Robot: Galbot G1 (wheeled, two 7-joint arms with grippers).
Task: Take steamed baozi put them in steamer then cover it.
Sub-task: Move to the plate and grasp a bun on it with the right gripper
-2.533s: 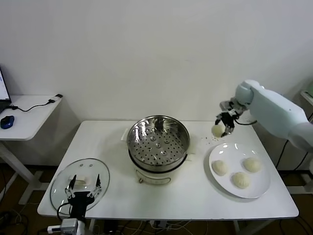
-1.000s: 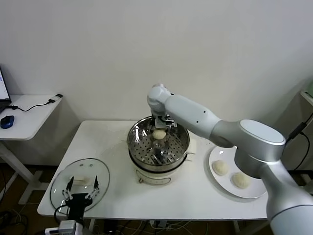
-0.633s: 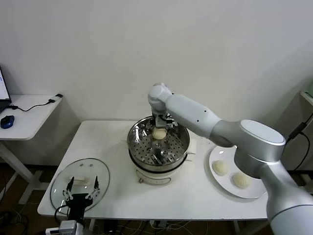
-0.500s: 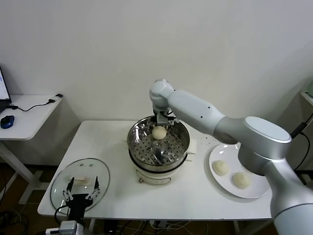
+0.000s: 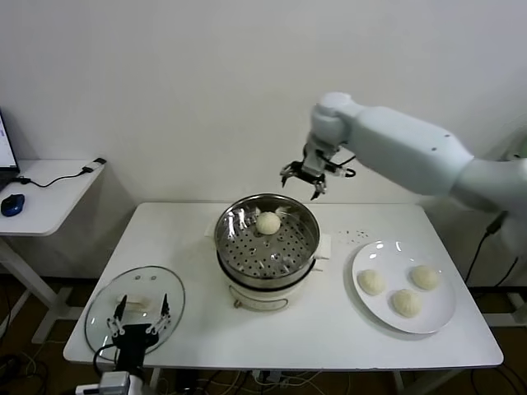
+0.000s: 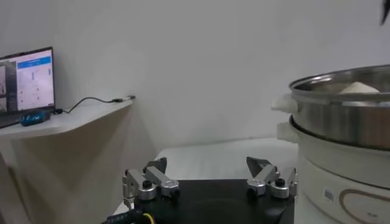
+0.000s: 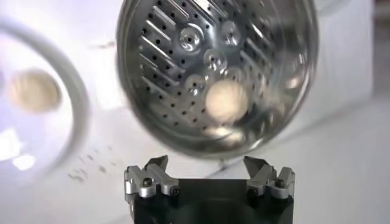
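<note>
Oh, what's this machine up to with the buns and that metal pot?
It is moving buns from a plate into a steamer, one at a time. One bun sits in the steamer; three more wait on the plate. The right gripper is open and empty, up behind the steamer. The left gripper waits open over the glass lid lying on the table's near left corner. The steamer is not yet covered.
</note>
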